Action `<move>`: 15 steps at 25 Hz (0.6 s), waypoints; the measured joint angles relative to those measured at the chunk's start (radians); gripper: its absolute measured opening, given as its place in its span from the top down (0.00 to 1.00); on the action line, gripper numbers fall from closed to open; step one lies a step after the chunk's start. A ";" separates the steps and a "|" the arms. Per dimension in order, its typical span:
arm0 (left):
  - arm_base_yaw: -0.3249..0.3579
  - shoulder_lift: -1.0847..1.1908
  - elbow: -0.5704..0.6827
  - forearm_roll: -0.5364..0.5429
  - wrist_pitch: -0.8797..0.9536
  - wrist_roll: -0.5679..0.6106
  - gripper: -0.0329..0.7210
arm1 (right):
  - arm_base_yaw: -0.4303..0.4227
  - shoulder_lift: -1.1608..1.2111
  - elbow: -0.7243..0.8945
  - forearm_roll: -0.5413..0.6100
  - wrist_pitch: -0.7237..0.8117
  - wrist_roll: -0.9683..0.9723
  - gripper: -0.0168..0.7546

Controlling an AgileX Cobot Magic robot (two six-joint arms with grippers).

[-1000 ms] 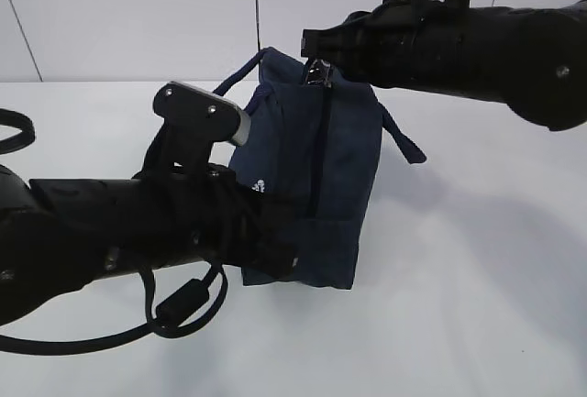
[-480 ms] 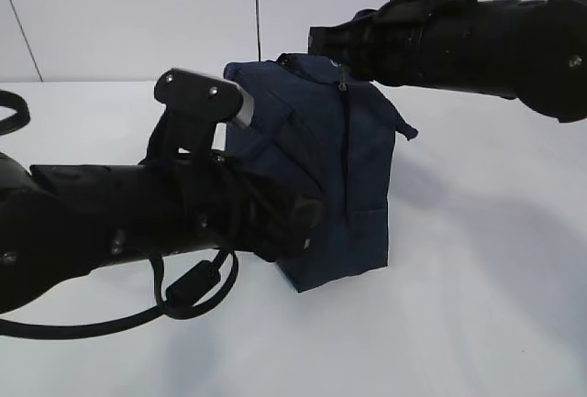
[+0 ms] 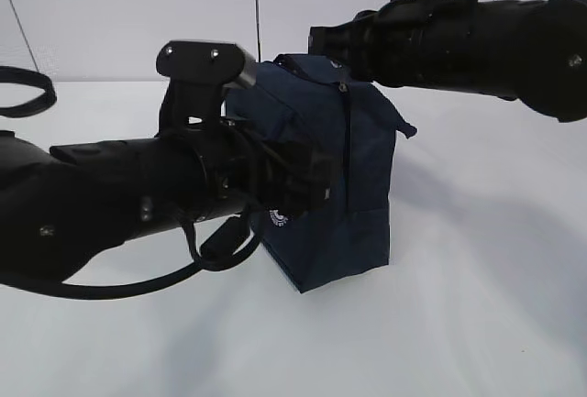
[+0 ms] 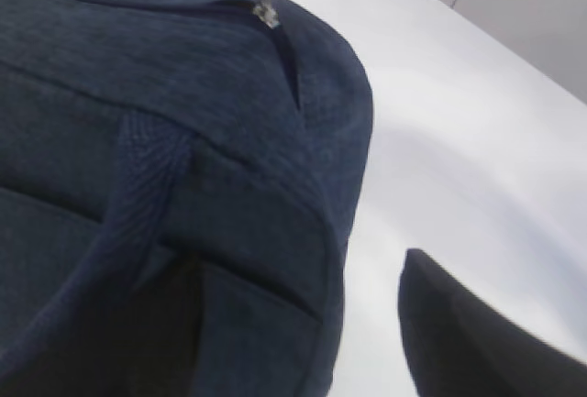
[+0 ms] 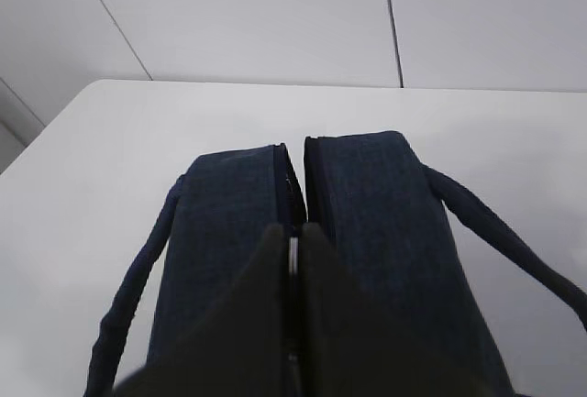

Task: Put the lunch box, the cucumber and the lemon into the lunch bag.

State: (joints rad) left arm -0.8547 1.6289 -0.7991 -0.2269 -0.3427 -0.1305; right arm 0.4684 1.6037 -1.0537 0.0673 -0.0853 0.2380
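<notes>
So the dark navy boxy fabric lunch bag (image 3: 335,177) is standing upright on the white desk (image 3: 477,305), roughly centre of the exterior frame, and both arms are crowded around it. The right gripper (image 5: 293,264) comes in from the upper right and has its jaws pinched tight on the thin silver zipper pull (image 5: 293,258) at the top of the bag. My guess is it's there to drag the zipper along and open the top so stuff can go in. In the right wrist view the 2 halves of the top already show a narrow slit between them.

The left gripper (image 3: 303,181) sits against the bag's left side, probably to steady it. I can see 1 dark finger (image 4: 477,342) in the lower right of the left wrist view, clear of the fabric, and another in the lower left over the fabric, so those jaws are wide open.

No lunch box, cucumber or lemon in any view.

Writing-wise: there's a small round white logo (image 3: 278,220) low on the bag's side, too blurry to read.
</notes>
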 joint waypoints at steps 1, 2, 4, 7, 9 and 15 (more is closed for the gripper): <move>0.000 0.008 0.000 -0.007 -0.019 0.000 0.34 | 0.000 0.000 0.000 0.000 0.000 0.000 0.98; 0.000 0.017 0.000 -0.014 -0.037 0.000 0.34 | 0.000 0.000 0.000 0.003 0.000 0.001 0.98; 0.000 0.032 0.000 -0.030 -0.066 0.000 0.34 | 0.000 0.000 0.000 0.003 0.000 0.002 0.98; 0.000 0.066 -0.021 -0.052 -0.086 0.000 0.34 | 0.000 0.000 0.000 0.003 0.000 0.002 0.98; 0.000 0.088 -0.048 -0.057 -0.092 0.000 0.34 | 0.000 0.000 0.000 0.003 0.000 0.004 0.98; 0.000 0.150 -0.099 -0.141 -0.097 0.000 0.42 | 0.000 0.000 0.000 0.004 0.001 0.004 0.98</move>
State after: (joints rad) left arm -0.8547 1.7793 -0.8977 -0.3681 -0.4392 -0.1305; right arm 0.4684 1.6037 -1.0537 0.0709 -0.0842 0.2416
